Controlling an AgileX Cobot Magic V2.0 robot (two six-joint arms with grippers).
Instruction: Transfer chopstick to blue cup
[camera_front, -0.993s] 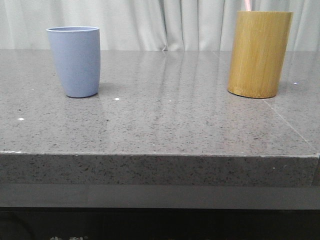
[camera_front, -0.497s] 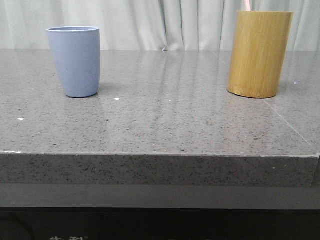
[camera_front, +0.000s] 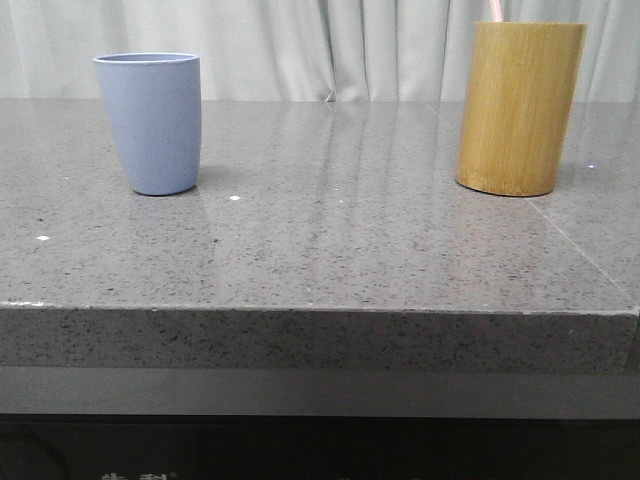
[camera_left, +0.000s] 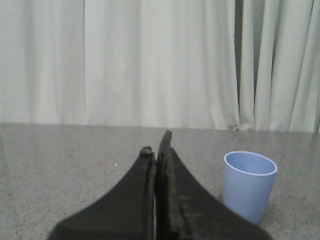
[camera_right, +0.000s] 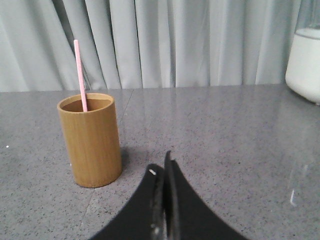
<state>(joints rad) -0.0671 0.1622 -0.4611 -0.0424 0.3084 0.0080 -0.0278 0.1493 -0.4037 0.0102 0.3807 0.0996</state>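
A pale pink chopstick (camera_right: 79, 75) stands in the bamboo cylinder (camera_front: 518, 107) at the table's right; only its upper end shows, and in the front view just its tip (camera_front: 496, 10). The bamboo cylinder also shows in the right wrist view (camera_right: 91, 139). The blue cup (camera_front: 149, 122) stands upright and empty at the left, seen too in the left wrist view (camera_left: 249, 185). My left gripper (camera_left: 156, 145) is shut and empty, short of the blue cup. My right gripper (camera_right: 162, 165) is shut and empty, short of the cylinder. Neither gripper shows in the front view.
The grey speckled stone table (camera_front: 330, 240) has its front edge close to the camera. A white rounded container (camera_right: 304, 65) stands at the far side in the right wrist view. Pale curtains (camera_front: 330, 45) hang behind the table.
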